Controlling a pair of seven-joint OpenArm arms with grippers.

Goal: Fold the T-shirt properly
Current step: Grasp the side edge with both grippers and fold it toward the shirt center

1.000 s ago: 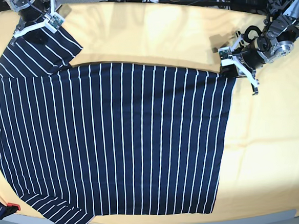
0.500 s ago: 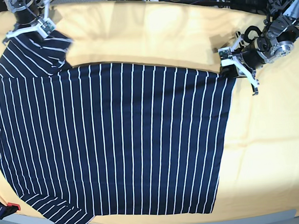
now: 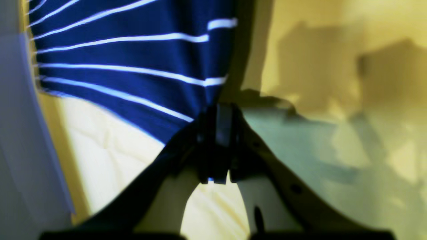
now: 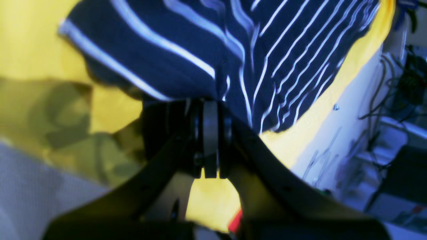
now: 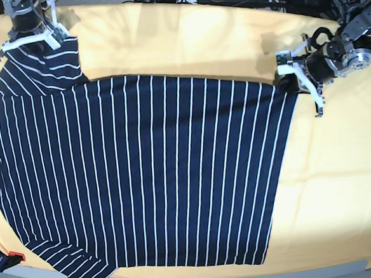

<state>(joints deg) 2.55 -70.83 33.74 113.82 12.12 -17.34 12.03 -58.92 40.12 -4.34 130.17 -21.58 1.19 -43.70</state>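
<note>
On the yellow-covered counter the T-shirt lies flat, left tool clamped on its hem corner, right tool on its sleeve: lift both evenly, keeping the edge taut.

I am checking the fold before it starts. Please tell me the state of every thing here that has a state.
T-shirt: spread flat, far sleeve and far hem corner pinched.
Left gripper: shut on the hem corner.
Right gripper: shut on the sleeve.
Yellow cloth: lying flat under the shirt.
</note>
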